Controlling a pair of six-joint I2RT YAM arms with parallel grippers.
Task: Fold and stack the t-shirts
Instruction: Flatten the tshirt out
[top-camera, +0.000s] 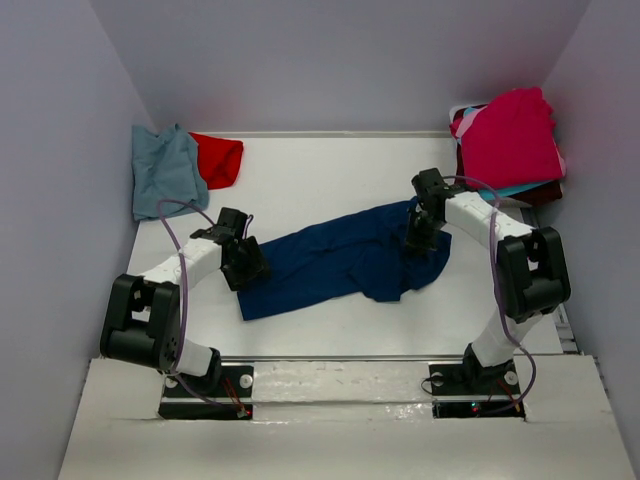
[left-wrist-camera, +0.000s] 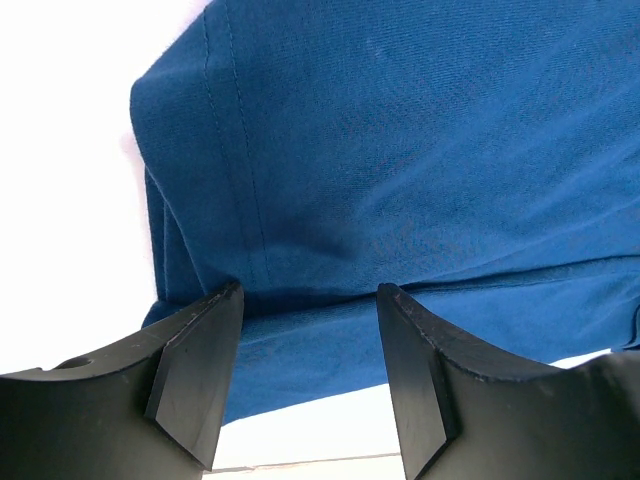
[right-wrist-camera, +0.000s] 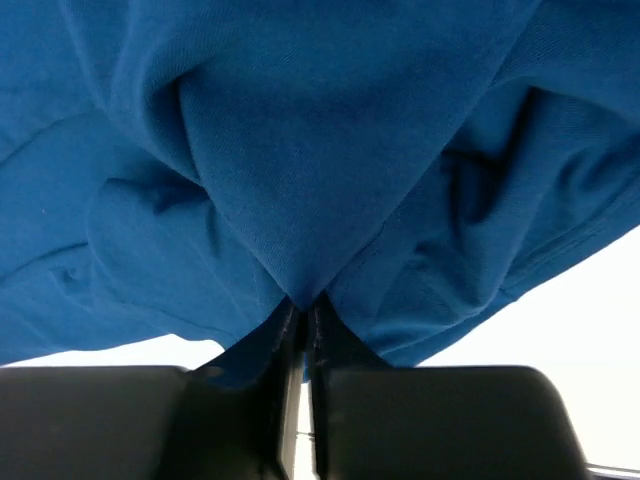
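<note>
Top view: navy t-shirt (top-camera: 340, 262) lies crumpled lengthwise across the middle of the white desk (top-camera: 330, 170), its right end bunched and higher than the flat left end; left pincer (top-camera: 243, 262) sits low at the shirt's left end, right pincer (top-camera: 420, 232) is down on the bunched right end; blue-grey t-shirt (top-camera: 165, 170) lies at the far left corner, partly against the wall, with a red t-shirt (top-camera: 218, 158) just beside it and touching; at the far right corner a magenta t-shirt (top-camera: 510, 135) tops a pile, turquoise (top-camera: 520, 188) and maroon (top-camera: 545, 192) edges showing beneath it. Left wrist view: the two fingers (left-wrist-camera: 195, 370) stand wide apart, gripping nothing; their tips reach the near edge of the navy cloth, where a stitched hem runs; bare desk shows to the left and below. Right wrist view: fingers (right-wrist-camera: 340, 350) almost together, a raised fold of the navy cloth pinched between the tips; creases radiate upward from the pinch; a strip of desk shows at the lower right.
</note>
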